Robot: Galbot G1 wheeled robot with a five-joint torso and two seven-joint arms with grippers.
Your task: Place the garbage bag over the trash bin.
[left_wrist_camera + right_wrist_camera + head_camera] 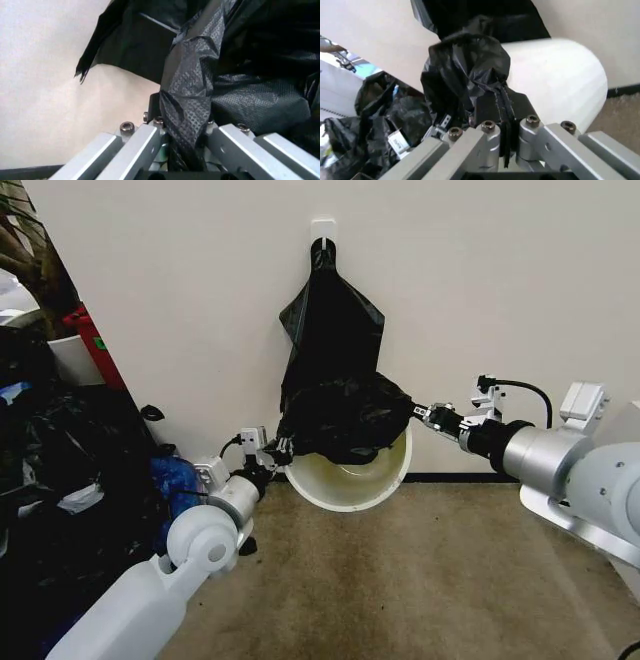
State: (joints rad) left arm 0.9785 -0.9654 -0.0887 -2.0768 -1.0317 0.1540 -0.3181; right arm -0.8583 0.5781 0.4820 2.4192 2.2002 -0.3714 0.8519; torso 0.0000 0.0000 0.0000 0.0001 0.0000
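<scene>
Against the pale wall, in the head view, the small round white plastic trash bin (352, 473) is lying tipped, its open mouth facing the camera. The thin, glossy black garbage bag (345, 415) is draping over the bin's upper rim, below flat black bags hanging from a white wall hook (323, 232). The left gripper (281, 446) is pinching the bag's edge at the bin's left rim; the right gripper (417, 412) is pinching it at the bin's right rim. A heap of stuffed black sacks (60, 480) is lying well left of the bin.

In the left wrist view, the left gripper (183, 140) is clamping a crinkled fold of the garbage bag (200, 86) between closed fingers.

In the right wrist view, the right gripper (502, 123) is squeezing a bunched strip of the garbage bag (467, 71), which is touching the trash bin's (555, 75) outer wall.
</scene>
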